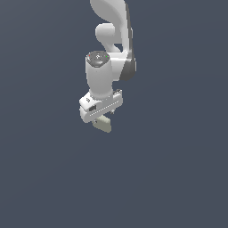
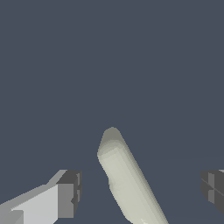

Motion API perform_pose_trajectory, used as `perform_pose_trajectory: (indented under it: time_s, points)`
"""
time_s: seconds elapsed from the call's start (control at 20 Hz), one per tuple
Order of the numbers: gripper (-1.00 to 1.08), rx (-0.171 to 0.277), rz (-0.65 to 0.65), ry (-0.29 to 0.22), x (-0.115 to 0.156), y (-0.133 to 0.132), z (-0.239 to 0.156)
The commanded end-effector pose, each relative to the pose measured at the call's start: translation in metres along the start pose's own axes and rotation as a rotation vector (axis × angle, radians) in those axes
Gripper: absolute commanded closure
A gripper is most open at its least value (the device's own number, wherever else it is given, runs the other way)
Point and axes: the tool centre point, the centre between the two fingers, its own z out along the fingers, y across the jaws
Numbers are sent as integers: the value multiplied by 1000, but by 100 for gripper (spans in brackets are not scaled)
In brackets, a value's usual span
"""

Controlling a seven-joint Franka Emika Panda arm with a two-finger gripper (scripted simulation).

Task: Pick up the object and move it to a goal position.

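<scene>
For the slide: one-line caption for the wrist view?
Wrist view: open gripper fingers straddle the pale elongated block, not touching it.

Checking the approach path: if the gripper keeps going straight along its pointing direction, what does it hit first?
Most likely the beige block: in the wrist view it lies between the spread fingers, clear of both. The gripper looks open; the block's distance ahead is unclear.
</scene>
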Motion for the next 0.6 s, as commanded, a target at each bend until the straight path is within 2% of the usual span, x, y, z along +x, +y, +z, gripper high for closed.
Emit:
perform_pose_trajectory:
  time_s: [0.0, 0.55]
  points:
    - [-92, 1, -60, 0, -4, 0, 1]
    - [-92, 6, -316, 1, -24, 1, 7]
